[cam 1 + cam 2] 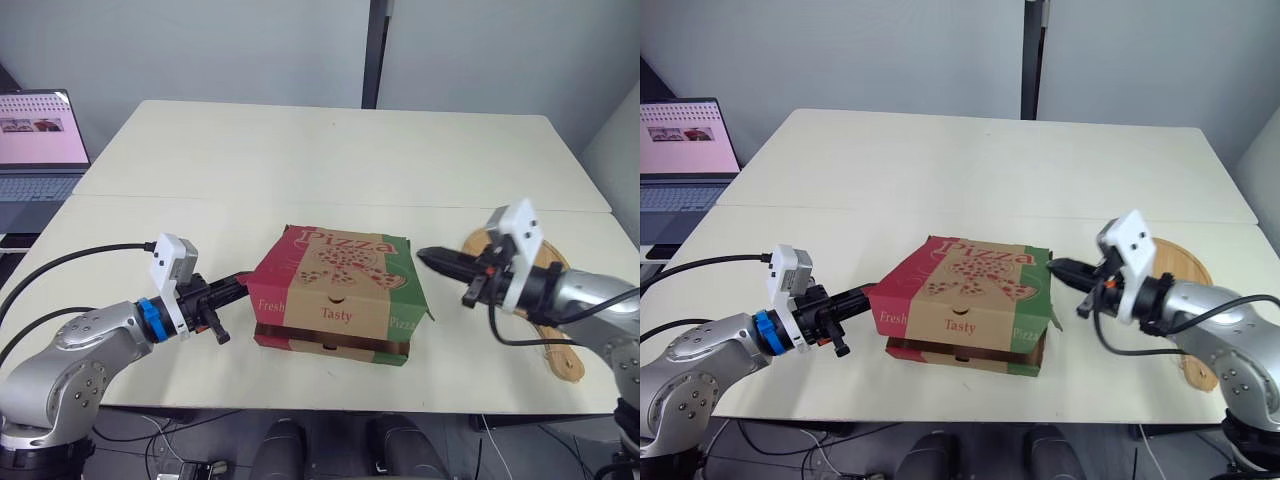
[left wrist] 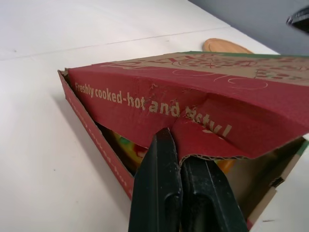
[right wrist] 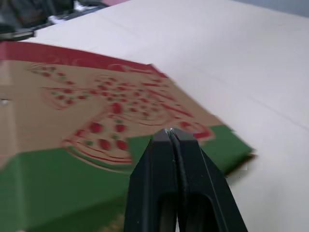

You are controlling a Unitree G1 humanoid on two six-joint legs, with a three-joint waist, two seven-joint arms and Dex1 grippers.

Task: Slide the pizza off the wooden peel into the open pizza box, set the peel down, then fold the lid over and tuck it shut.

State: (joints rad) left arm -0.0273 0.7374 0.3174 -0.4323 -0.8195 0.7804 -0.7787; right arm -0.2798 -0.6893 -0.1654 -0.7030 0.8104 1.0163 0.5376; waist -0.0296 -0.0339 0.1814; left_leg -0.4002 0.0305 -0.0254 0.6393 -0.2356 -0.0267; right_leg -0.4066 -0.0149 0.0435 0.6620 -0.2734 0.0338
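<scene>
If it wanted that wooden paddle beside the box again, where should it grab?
Probably the narrow handle of the peel, reached from the robot's side by the right gripper. It points toward the robot, while the round blade lies flat and wide.

Table (image 1: pixel 350 150) with pizza box (image 1: pixel 335 290), peel (image 1: pixel 1185 265)

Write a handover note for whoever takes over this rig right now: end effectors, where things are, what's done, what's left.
Left end effector: shut, tips against the lid's red side flap, which is not tucked in.
Right end effector: shut, holding nothing, tip at the lid's green corner.
Pizza box: lid folded over but sitting raised, with a gap at the side.
Peel: lying on the table beyond the right arm, its visible part bare.
Done: peel set down, lid folded over.
Left: tuck the flaps and press the lid shut.
</scene>
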